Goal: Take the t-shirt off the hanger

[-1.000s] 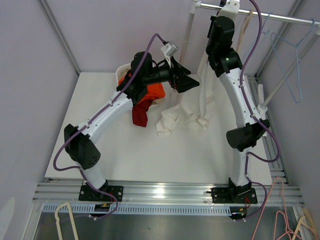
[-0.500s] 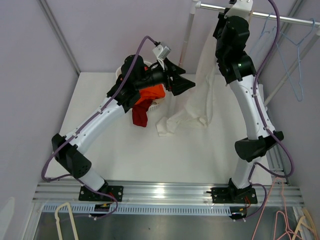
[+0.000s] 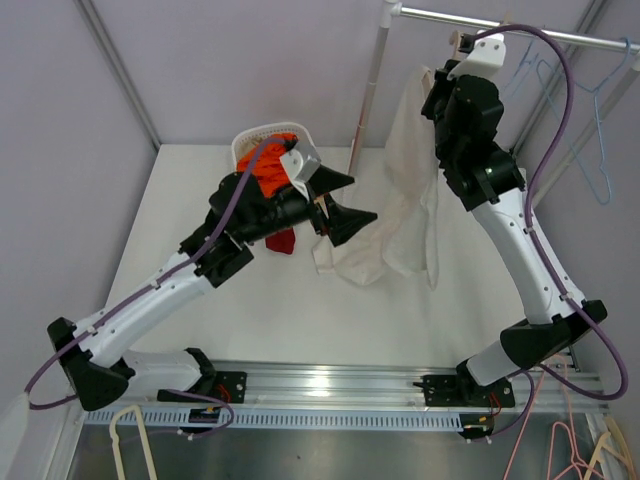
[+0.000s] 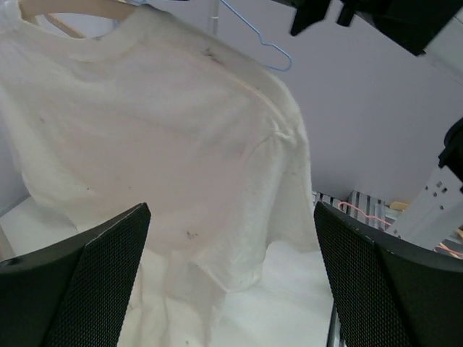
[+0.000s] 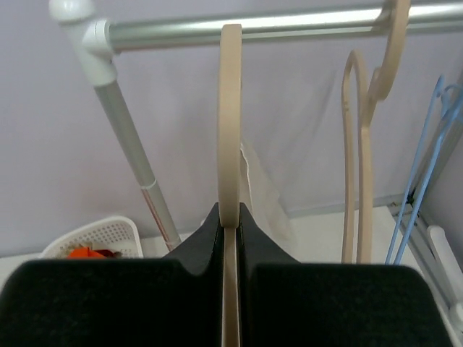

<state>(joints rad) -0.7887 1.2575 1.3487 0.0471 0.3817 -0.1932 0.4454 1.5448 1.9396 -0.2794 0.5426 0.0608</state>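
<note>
**A:** How much room is there on the worktop [image 3: 300,320]?

**B:** The near half is bare from the left edge to the right edge, apart from the left arm [image 3: 170,285]. That arm crosses from the near left corner toward the middle. Walls stand close along the left and far edges.

**A:** Where is the t-shirt [image 3: 405,190]?

**B:** It is white and hangs on its hanger [image 5: 230,108] over the far right part of the worktop. Its lower end seems to lie on the surface near the middle. The rail [image 3: 560,38] runs above the far right corner, held by a post [image 3: 365,110] at the far edge.

**A:** Any containers?

**B:** One white basket [image 3: 247,140] stands at the far edge, left of the post. Red cloth [image 3: 270,168] fills it, and a piece hangs over its near rim, partly hidden by the arm.

**A:** Other hangers?

**B:** A beige hanger [image 5: 396,36] and two blue hangers [image 5: 450,101] are on the rail, to the right of the shirt's own.

**A:** And the tools?

**B:** The right tool [image 5: 230,217] is pinching the hanger's hook just under the rail. The left tool [image 4: 231,210] is spread wide, close to the shirt's front, gripping nothing.
</note>
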